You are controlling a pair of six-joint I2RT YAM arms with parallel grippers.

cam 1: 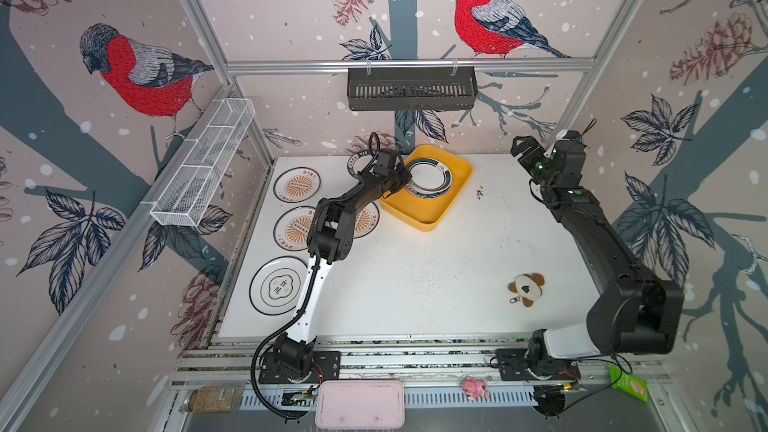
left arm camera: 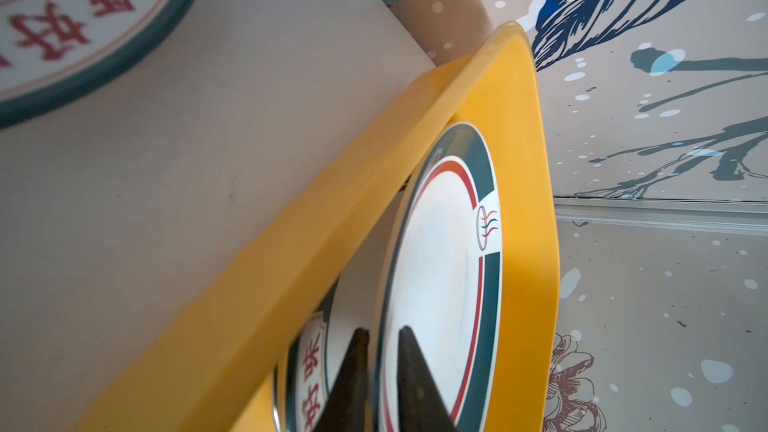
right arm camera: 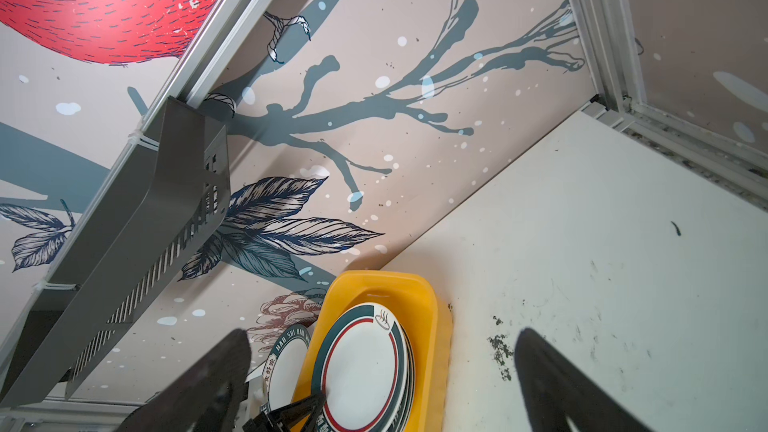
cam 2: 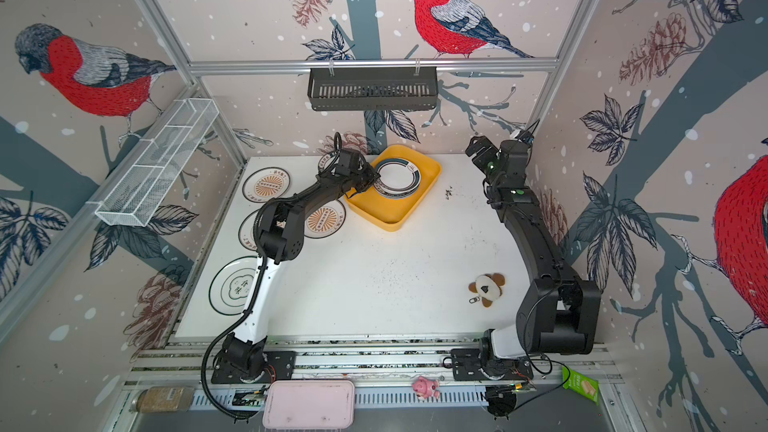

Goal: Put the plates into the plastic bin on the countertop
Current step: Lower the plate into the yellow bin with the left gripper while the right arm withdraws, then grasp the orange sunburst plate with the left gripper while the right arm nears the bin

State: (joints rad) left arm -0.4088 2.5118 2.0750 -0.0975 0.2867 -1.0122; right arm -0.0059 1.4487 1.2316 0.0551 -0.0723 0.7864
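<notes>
Left jaws astride rim of top plate [left arm camera: 436, 267], stacked in yellow bin [left arm camera: 257, 284]; pinching or loose, cannot tell. Right jaws wide apart, empty. Plate glossy, round, green-banded; bin smooth plastic, round-cornered.

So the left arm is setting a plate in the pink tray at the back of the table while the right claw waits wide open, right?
Not quite: the tray is yellow, not pink. Both top views show the left gripper at the top plate of a stack in the yellow plastic bin at the back of the table. The right gripper does wait wide open.
</notes>
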